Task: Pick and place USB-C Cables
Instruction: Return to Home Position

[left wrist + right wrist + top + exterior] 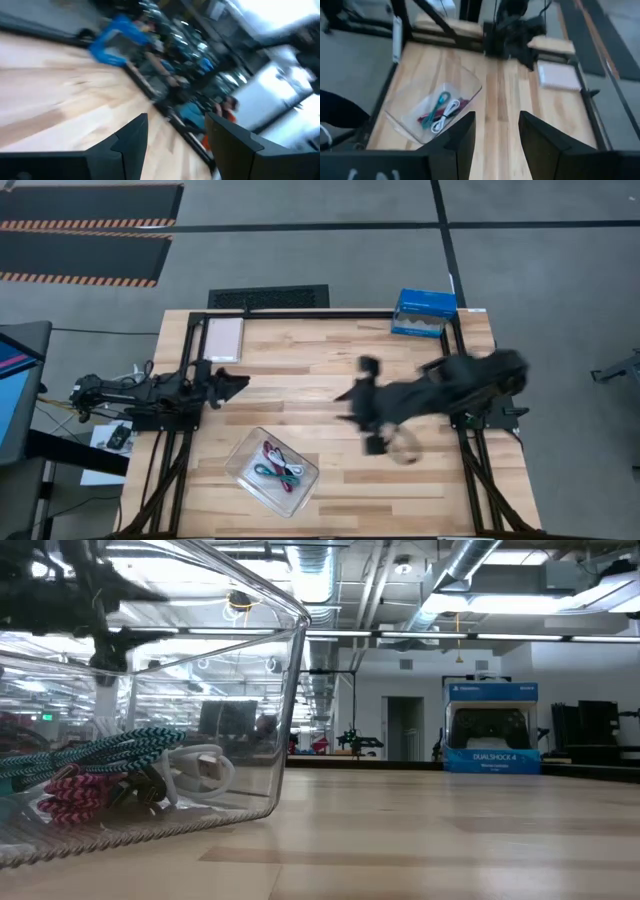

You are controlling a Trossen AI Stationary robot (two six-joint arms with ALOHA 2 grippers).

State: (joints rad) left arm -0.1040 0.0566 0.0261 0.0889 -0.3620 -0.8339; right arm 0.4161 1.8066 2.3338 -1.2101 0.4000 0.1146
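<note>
A clear tray [240, 465] stands near the table's front, left of the middle. In it lie coiled cables: a teal cable [100, 752], a magenta-pink cable [75, 798] and a white cable [205, 765]. They also show in the right wrist view [440, 107]. I cannot make out the dark maroon-black cable. My right gripper [348, 406] is open and empty above the table's middle, to the right of the tray and apart from it; its fingers [465, 135] point toward the tray. My left gripper [240, 383] is open and empty at the left, beyond the tray.
A blue box [424, 312] stands at the far right edge and shows in the low view [490, 730]. A pale flat pad [222, 338] lies at the far left. A blurred pale ring [405, 448] shows beside my right arm. Bare wood lies between the tray and the right arm.
</note>
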